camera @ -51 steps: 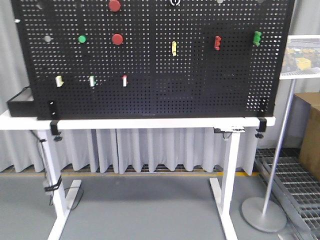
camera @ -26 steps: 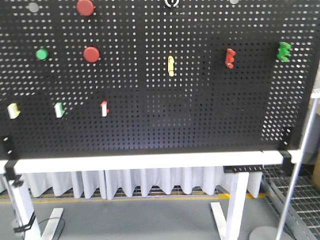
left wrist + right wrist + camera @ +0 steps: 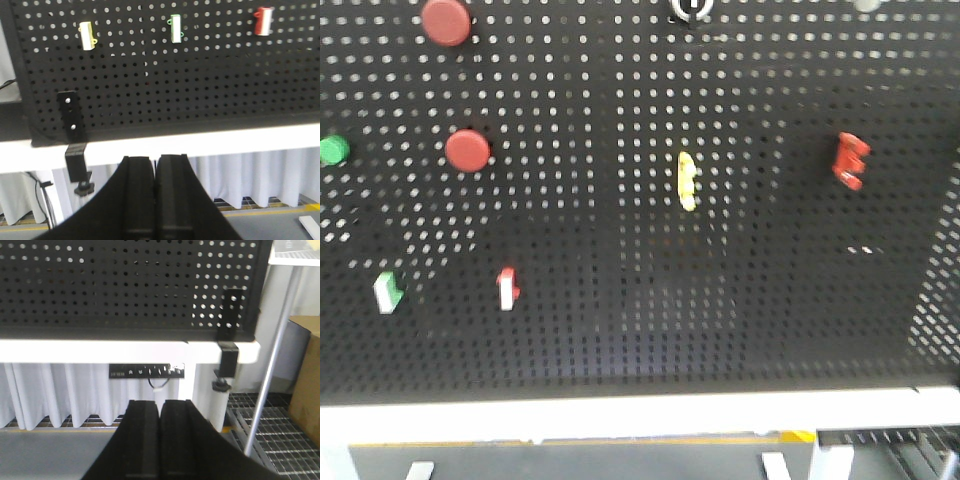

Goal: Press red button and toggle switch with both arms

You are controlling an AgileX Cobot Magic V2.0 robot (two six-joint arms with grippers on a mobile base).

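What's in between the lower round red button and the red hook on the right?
A yellow hook hangs between the lower red button and the red hook. The rest is bare black pegboard. The front-facing view shows it.

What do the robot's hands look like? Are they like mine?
Not much like yours. The left gripper and right gripper are both plain matte black, each with two flat, blocky fingers that flare out in a curve toward the bottom. No cables, labels or stickers show in these views.
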